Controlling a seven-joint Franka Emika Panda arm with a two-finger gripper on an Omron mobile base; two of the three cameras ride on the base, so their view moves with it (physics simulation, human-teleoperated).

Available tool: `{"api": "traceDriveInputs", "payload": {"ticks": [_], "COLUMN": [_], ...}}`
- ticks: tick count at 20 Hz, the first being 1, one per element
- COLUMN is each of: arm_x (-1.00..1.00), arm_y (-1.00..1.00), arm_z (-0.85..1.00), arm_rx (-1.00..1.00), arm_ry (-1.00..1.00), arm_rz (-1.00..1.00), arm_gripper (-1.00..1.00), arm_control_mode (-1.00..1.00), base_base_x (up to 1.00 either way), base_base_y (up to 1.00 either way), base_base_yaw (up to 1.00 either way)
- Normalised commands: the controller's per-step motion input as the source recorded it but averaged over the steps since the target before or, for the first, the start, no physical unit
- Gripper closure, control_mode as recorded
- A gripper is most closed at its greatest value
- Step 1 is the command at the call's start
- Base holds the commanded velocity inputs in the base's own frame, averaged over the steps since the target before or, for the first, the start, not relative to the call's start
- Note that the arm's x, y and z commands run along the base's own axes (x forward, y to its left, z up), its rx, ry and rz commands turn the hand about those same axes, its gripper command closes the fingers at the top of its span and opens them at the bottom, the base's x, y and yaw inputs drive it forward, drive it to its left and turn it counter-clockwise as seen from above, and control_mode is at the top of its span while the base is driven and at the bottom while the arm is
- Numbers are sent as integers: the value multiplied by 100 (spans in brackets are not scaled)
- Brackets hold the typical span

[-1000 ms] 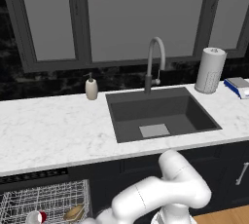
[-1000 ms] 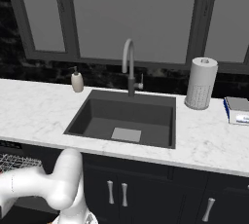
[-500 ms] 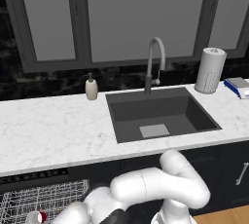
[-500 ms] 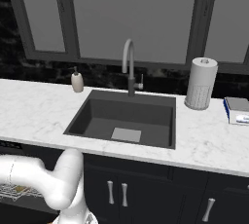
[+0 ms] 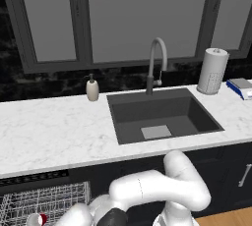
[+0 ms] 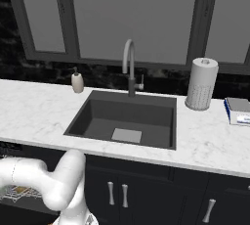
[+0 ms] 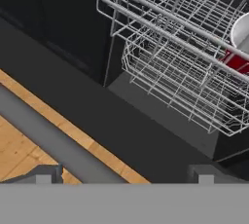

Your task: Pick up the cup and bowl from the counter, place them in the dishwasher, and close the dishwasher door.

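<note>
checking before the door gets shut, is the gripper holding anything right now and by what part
Nothing is held: the gripper is open and empty above the flat dark dishwasher door, and the small red party cup sits in the white wire rack.

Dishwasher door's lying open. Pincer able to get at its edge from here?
Probably yes. The pincer hangs low over the dishwasher door, which lies open and bare. The rack holding the cup sits beyond it.

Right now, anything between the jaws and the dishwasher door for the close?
Nothing visible. In the hand view the open dishwasher door lies flat just ahead of the gripper, bare dark panel. The white wire rack with the cup sits above it, not on it.
</note>
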Motion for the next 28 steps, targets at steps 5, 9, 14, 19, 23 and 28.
{"api": "traceDriveInputs", "payload": {"ticks": [5,9,14,19,23,28], "arm_x": [-100,-100,-100,-100,-100,-84], "arm_y": [27,60,97,72,71,79], "arm_z": [-80,-100,-92,5,35,46], "arm_rx": [-25,-36,-41,-20,-21,-23], "arm_ry": [-18,-6,-4,2,4,20], "arm_rz": [-12,-21,-20,5,16,19], "arm_gripper": [-100,-100,-100,-100,-100,-100], "arm_control_mode": [-100,-100,-100,-100,-100,-100], "base_base_x": [0,0,0,0,0,0], "base_base_y": [0,0,0,0,0,0], "base_base_yaw": [0,0,0,0,0,0]}}
